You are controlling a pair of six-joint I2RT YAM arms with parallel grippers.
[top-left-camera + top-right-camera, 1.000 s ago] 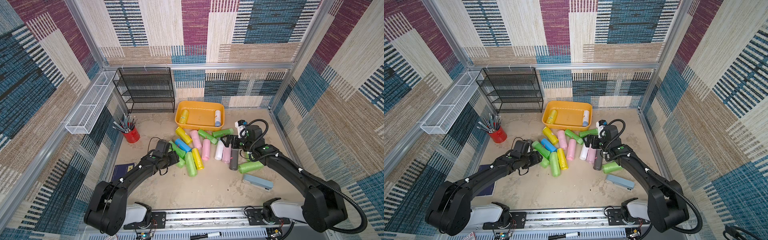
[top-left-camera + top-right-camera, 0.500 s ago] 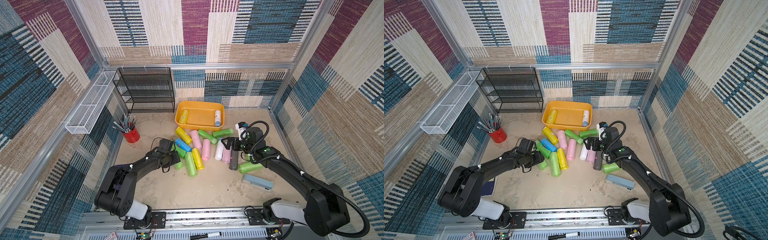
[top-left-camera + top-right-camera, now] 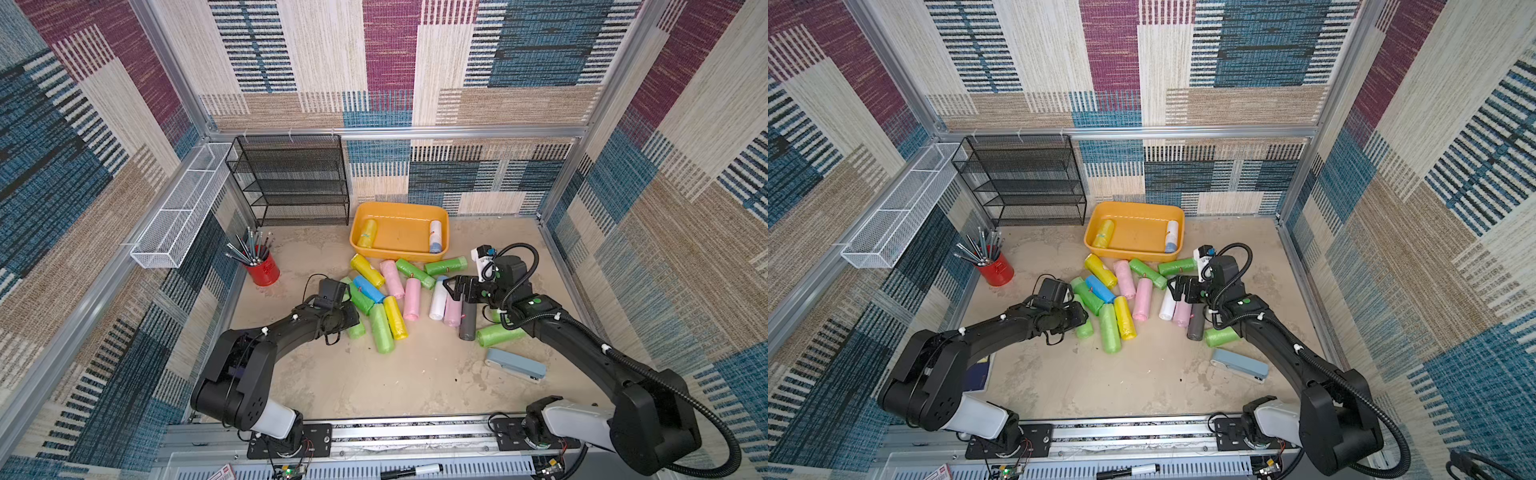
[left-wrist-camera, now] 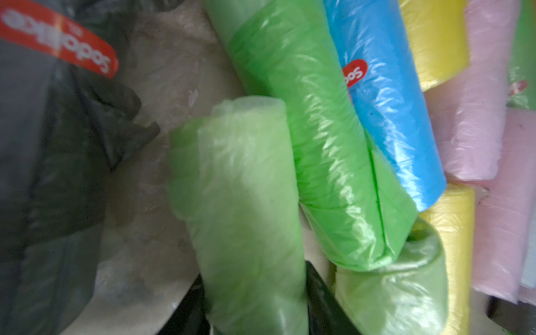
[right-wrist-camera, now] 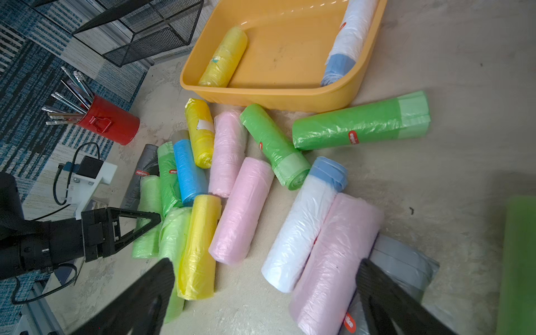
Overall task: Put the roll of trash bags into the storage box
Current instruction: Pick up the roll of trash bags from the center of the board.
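Roll of trash bags (image 3: 356,330), the pale green one, lies on the floor at the near-left edge of the pile, well short of the storage box (image 3: 399,204).

Top views:
- Over the last second the left arm has reached down. Its left gripper (image 3: 350,321) now sits on the roll of trash bags, and the jaws have been narrowing.
- The right gripper (image 3: 451,291) has hardly shifted. It hovers over the white and pink rolls with its jaws spread.
- The rolls by the left gripper have shifted slightly. The storage box holds only a yellow roll (image 3: 367,233) and a white roll (image 3: 435,237).
- Reading: a grasp is being made and the lift has not begun.
- The left wrist body hides the left fingers here, so contact cannot be confirmed from above.

Left wrist view:
- This supplies what the top views lack. The roll (image 4: 240,203) runs straight between the two black fingers (image 4: 322,301).
- Both fingers are at its flanks and still closing, so I judge it not yet gripped and still resting on the floor.
- A bright green roll (image 4: 313,139) leans right beside it and may drag along when it is lifted.
- A dark grey roll (image 4: 52,162) on the far side is hidden under the arm in the top views.

Right wrist view:
- Gives the side-on check: one left finger (image 5: 136,223) is laid against the pale green roll (image 5: 148,191).
- Its own gripper (image 5: 265,261) stands wide open and holds nothing.
- The box wall (image 5: 275,98) and the free space inside show clearly, so there is ample room for a drop.
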